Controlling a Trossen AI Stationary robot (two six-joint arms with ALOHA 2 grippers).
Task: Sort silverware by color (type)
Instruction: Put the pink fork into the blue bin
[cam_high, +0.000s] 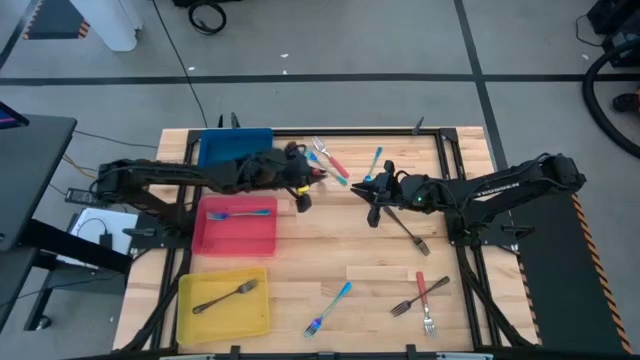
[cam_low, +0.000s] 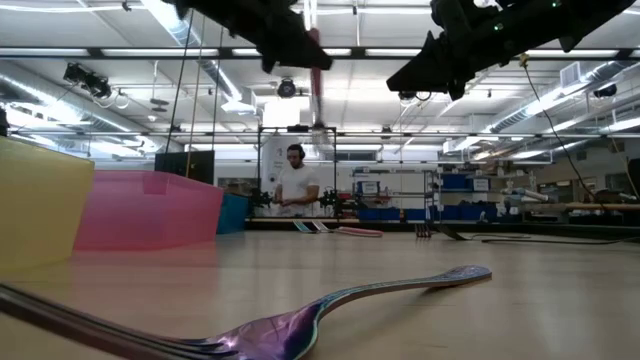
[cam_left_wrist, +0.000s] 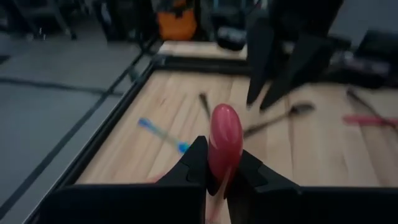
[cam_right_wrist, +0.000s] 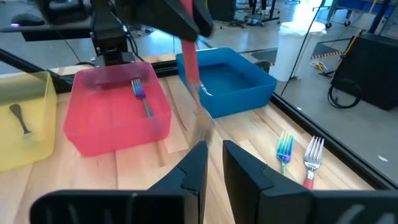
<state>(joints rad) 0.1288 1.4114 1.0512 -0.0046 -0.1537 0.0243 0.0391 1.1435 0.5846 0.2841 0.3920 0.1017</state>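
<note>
**Red-handled utensil held aloft between the trays and the table's centre**

While the left gripper is closed on a red-handled utensil, that piece is held clear of the table, near the blue tray and just beyond the red tray. The right gripper is positioned near the table's centre, facing the left one; its fingers are parted by a narrow gap and nothing is seen between them.

Silverware catalogued as follows:
- A blue-handled fork is found inside the red tray.
- A dark metal fork is found inside the yellow tray.
- Red- and blue-handled pieces are laid at the far edge, beside the blue tray, with a further blue-handled piece near them.
- A dark fork is laid just beside the right gripper.
- A blue-handled fork, a dark fork and a red-handled fork are laid near the front edge, the last two crossing.

A person is seen in the room behind the table.
</note>
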